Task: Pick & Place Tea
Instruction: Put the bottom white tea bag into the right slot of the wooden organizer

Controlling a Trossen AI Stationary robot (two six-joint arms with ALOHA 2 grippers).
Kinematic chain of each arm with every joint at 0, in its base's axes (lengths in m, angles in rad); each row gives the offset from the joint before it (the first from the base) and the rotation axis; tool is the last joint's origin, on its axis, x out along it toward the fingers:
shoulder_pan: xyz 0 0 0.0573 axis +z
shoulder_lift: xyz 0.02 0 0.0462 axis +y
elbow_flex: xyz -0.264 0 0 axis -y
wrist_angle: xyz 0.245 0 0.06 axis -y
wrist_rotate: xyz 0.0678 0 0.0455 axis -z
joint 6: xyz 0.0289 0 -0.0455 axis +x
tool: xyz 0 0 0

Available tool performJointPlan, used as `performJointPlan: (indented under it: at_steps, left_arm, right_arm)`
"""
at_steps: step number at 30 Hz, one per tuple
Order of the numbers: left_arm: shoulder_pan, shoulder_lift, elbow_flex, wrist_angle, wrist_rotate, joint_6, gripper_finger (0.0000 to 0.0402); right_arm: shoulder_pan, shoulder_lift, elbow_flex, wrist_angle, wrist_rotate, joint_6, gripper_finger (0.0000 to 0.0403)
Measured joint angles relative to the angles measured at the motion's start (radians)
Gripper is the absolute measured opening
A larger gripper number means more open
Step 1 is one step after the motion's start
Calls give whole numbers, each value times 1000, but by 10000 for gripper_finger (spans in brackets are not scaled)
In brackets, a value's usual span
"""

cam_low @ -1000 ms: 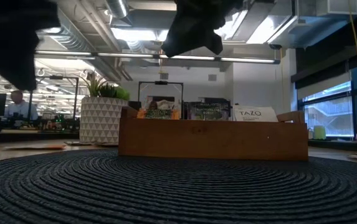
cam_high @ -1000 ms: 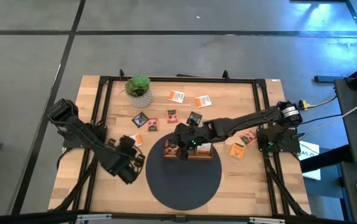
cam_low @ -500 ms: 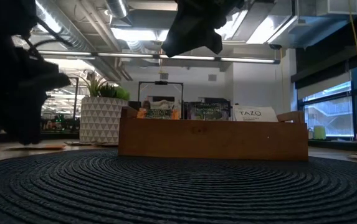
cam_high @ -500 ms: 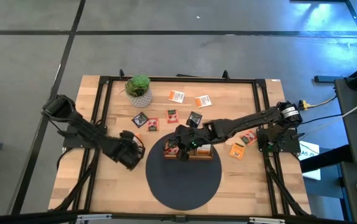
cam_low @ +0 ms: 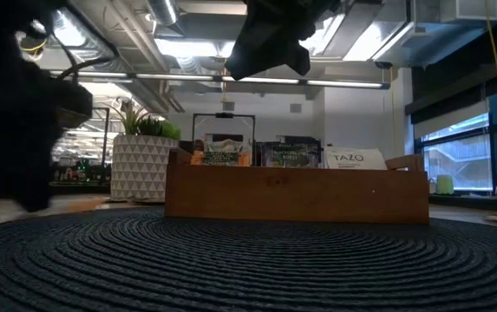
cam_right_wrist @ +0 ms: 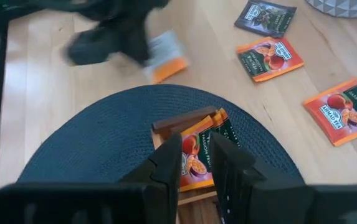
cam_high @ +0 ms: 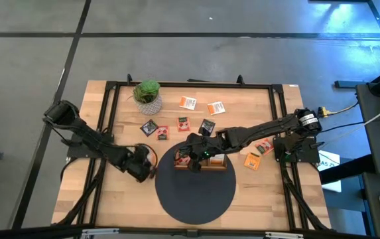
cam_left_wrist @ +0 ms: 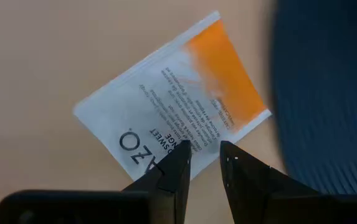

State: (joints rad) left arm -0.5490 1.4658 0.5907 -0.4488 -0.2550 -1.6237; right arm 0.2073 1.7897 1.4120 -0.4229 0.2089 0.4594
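- From above, the left gripper (cam_high: 143,161) sits low over the wood just beside the round dark mat (cam_high: 196,199), and its own bulk hides whatever lies beneath it.
- Its wrist camera fills that gap: a white-orange tea packet (cam_left_wrist: 172,102) lies flat on the table right at the mat's edge, and the two dark fingers (cam_left_wrist: 172,174) point at its near corner with a narrow gap between them. Whether the tips touch the packet I cannot tell; nothing sits between them.
- At table height that arm is only a dark blurred mass (cam_low: 22,113) at the side, and only an orange part of the packet shows beside it.
- The right gripper (cam_high: 191,151) hangs over the left end of the wooden tray (cam_high: 206,164), covering much of it from overhead.
- Its wrist view shows the fingers (cam_right_wrist: 172,168) nearly together, holding nothing, above an orange packet (cam_right_wrist: 194,158) standing in the tray.
- The low view alone shows the tray's long side wall and packets standing upright in it, among them a white one (cam_low: 349,159); only their top edges clear the wall.
- Loose packets (cam_high: 188,102) lie scattered on the table behind the tray, near the potted plant (cam_high: 148,96); two more (cam_high: 253,160) lie by the right arm, partly under it.
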Motion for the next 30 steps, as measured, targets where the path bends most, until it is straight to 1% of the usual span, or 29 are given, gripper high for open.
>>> performJointPlan:
  at_steps: [3,4,6,10,14,17,20,22,25,27,30]
  left_arm:
    - [-56,-1,1,41,153,38,84]
    - [-83,-1,1,51,188,41,84]
    - [-144,1,-2,88,221,63,84]
    - [-249,14,-5,180,227,123,83]
    - [-313,54,-5,268,234,248,84]
    - [-324,94,-2,342,264,329,85]
    - [-324,120,-1,396,293,458,83]
    - [-321,124,7,386,298,534,82]
    - [-311,116,22,353,306,587,82]
    - [-301,102,39,331,297,594,83]
    - [-298,73,63,300,231,556,83]
  right_arm:
    - [2,0,0,0,0,10,85]
    - [4,0,0,0,0,10,85]
    - [10,0,0,0,0,10,85]
    - [25,0,0,8,8,11,85]
    - [40,3,-2,59,9,11,85]
    - [53,6,-31,183,10,12,85]
    - [69,16,-77,346,10,26,85]
    - [79,21,-111,426,9,39,85]
    - [88,28,-148,510,7,60,85]
    - [90,29,-161,512,8,83,85]
    - [90,30,-161,512,8,89,85]
